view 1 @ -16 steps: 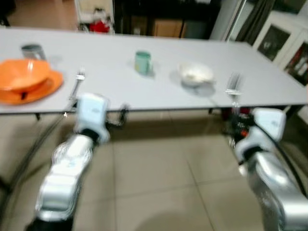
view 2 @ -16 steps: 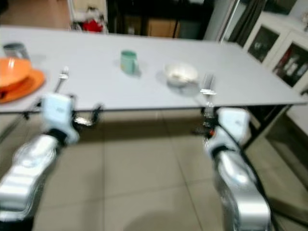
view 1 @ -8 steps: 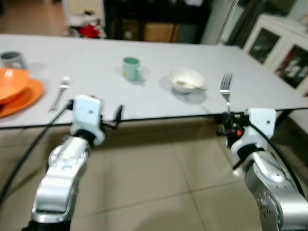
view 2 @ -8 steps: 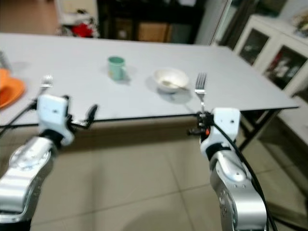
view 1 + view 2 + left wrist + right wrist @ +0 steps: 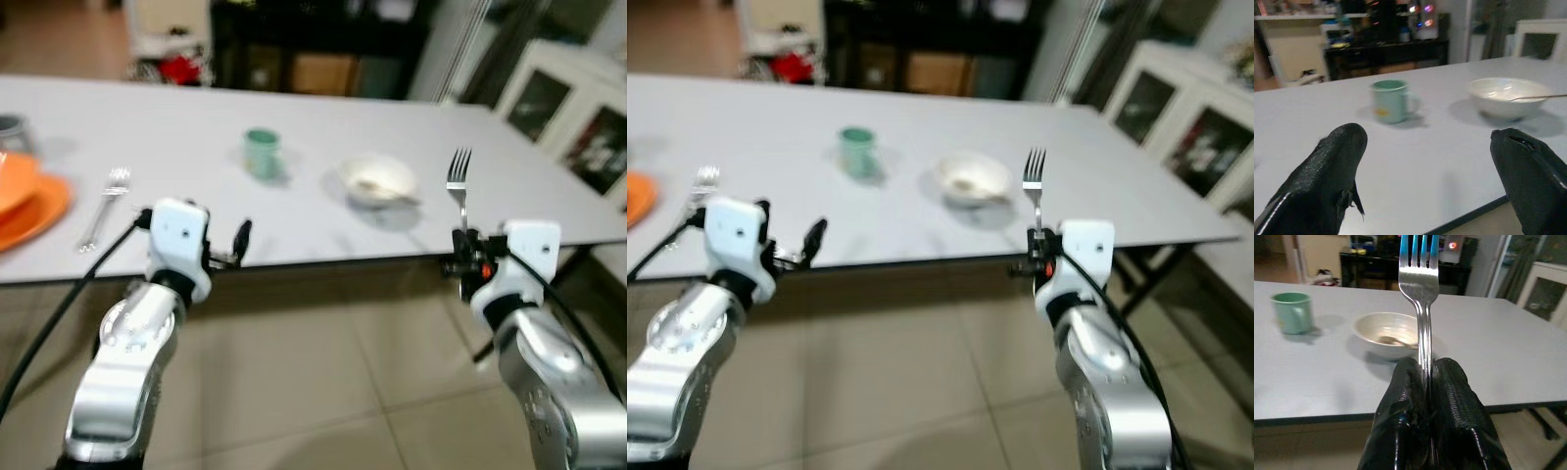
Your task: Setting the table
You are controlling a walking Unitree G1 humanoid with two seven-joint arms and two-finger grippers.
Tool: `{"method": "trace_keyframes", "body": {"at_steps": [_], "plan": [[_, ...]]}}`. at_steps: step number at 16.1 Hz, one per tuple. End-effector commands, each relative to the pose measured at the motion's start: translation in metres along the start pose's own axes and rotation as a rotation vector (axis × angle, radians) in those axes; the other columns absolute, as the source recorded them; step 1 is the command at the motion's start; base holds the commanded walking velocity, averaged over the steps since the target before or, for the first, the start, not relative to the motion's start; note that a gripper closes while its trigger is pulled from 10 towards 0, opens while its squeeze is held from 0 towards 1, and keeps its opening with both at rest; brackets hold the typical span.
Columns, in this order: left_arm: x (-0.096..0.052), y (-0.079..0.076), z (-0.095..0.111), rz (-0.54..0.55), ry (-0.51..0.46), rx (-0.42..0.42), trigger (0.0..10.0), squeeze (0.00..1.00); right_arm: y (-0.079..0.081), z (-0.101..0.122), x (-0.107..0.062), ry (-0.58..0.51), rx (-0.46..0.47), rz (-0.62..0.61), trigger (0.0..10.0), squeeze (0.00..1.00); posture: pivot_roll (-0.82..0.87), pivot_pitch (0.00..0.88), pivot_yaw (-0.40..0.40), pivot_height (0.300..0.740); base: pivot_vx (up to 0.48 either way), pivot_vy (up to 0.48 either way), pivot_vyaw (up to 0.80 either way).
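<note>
Right wrist view showed my right gripper (image 5: 1426,382) pinching a slim, polished steel fork (image 5: 1420,269) by its handle, tines up, just short of the tabletop (image 5: 294,211) edge. That smooth handle could have slipped or swivelled between my ribbed pads as I held it to the right of the round white bowl (image 5: 377,180). My left gripper (image 5: 1435,171) hung spread wide, holding nothing
</note>
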State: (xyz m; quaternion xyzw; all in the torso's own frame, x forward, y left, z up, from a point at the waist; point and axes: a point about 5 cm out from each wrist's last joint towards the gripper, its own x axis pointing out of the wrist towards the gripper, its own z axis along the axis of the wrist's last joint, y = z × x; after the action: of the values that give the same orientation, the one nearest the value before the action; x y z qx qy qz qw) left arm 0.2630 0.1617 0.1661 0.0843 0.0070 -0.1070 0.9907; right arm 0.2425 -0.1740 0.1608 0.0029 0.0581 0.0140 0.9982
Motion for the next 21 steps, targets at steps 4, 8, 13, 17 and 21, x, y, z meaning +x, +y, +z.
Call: {"method": "trace_keyframes", "body": {"at_steps": [4,8,13,17,21], "plan": [[0.000,-0.009,0.003,-0.038,-0.013,-0.006,10.0,0.00,-0.009,-0.002,0.001,0.011,-0.002,-0.030,10.0,0.00,0.05,0.000,-0.113,0.740,0.320,0.000,0.00],[0.001,-0.013,0.004,-0.056,-0.014,-0.003,10.0,0.00,-0.010,-0.001,0.001,0.012,0.007,-0.042,10.0,0.00,0.04,0.000,-0.104,0.740,0.328,0.000,0.00],[0.003,-0.016,0.005,-0.087,-0.013,-0.003,10.0,0.00,-0.016,-0.003,-0.002,0.024,0.010,-0.073,10.0,0.00,0.03,0.000,-0.083,0.740,0.334,0.000,0.00],[0.005,-0.019,0.006,-0.117,-0.016,-0.002,10.0,0.00,-0.018,-0.001,-0.001,0.026,0.011,-0.087,10.0,0.00,0.03,0.000,-0.074,0.740,0.334,0.000,0.00],[0.006,-0.020,0.006,-0.127,-0.018,0.000,10.0,0.00,-0.022,-0.001,0.001,0.037,0.005,-0.098,10.0,0.00,0.03,0.000,-0.078,0.740,0.335,0.000,0.00]]}}
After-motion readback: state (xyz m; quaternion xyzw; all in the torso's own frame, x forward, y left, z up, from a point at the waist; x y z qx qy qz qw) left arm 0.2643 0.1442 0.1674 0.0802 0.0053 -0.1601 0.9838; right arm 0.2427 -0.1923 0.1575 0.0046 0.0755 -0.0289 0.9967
